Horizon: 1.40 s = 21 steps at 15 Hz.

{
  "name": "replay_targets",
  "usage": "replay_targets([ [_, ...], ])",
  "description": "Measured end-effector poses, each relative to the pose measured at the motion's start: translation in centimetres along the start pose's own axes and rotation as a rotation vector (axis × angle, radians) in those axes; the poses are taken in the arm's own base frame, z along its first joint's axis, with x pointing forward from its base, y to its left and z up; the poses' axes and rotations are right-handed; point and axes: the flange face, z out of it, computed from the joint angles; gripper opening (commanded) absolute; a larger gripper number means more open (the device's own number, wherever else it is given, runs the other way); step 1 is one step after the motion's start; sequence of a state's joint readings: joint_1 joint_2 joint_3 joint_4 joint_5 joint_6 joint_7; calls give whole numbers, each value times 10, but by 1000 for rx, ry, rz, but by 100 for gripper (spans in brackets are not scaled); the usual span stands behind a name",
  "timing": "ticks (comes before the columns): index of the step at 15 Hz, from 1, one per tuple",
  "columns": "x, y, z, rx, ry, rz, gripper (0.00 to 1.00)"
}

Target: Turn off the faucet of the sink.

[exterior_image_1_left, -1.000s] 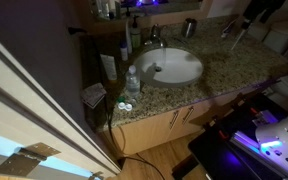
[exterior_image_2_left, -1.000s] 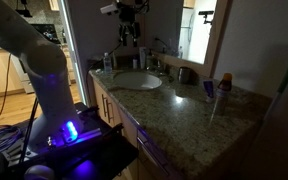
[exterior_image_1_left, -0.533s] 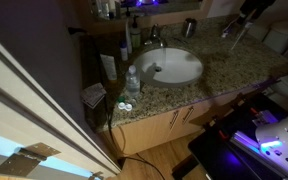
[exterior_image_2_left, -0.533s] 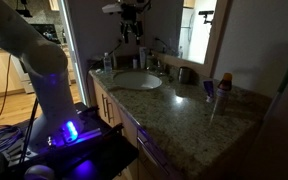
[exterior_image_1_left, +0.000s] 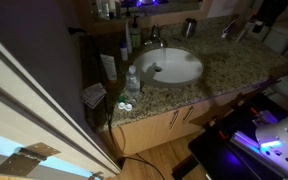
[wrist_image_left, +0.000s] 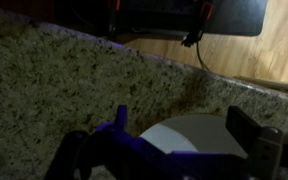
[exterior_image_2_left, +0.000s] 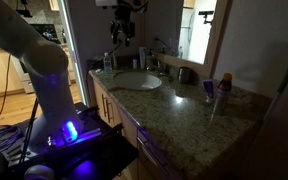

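Dim bathroom light falls on the speckled brown granite table [exterior_image_1_left: 229, 62], which holds the white oval glossy sink [exterior_image_1_left: 179, 68] with its small dark drain. The small shiny chrome faucet [exterior_image_1_left: 154, 42] with the short curved spout stands at the far rim of the sink, in the middle of that rim. In the other exterior view too it sits just behind the basin [exterior_image_2_left: 152, 63]. A clear plastic bottle [exterior_image_1_left: 132, 80] stands on the near left of the sink, and a grey metal cup [exterior_image_1_left: 189, 27] stands on the far right.

The pincer [exterior_image_2_left: 121, 34] hangs high in the air, well apart from the faucet and touching nothing. In this exterior view the faucet lies below it and to the right. In the wrist view the pincer [wrist_image_left: 181, 128] has its two fingers spread wide with nothing between them. Under it are only granite and a part of the white sink rim, and the faucet is not in that picture.

So I judge that the coming move is a descent and a travel over the basin toward its far rim. The handle of the faucet is too small to tell which way its long axis points, and I cannot tell whether water is running.
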State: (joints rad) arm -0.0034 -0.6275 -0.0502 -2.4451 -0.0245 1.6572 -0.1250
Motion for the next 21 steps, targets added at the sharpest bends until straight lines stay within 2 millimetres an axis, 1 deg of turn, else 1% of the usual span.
replay_targets([
  [2, -6, -3, -2, 43, -57, -43, 100],
  [4, -8, -5, -4, 66, -64, -71, 100],
  [11, -11, -5, -3, 57, -93, -48, 100],
  [12, -8, -8, -11, 52, -78, -39, 100],
  [15, 13, -35, -74, 26, 22, -26, 100],
  [17, 23, -50, -108, 21, 55, -30, 100],
  [18, 27, -53, -117, 18, 60, -33, 100],
  [19, 30, -54, -120, 18, 59, -34, 100],
  [21, 34, -53, -118, 19, 53, -33, 100],
])
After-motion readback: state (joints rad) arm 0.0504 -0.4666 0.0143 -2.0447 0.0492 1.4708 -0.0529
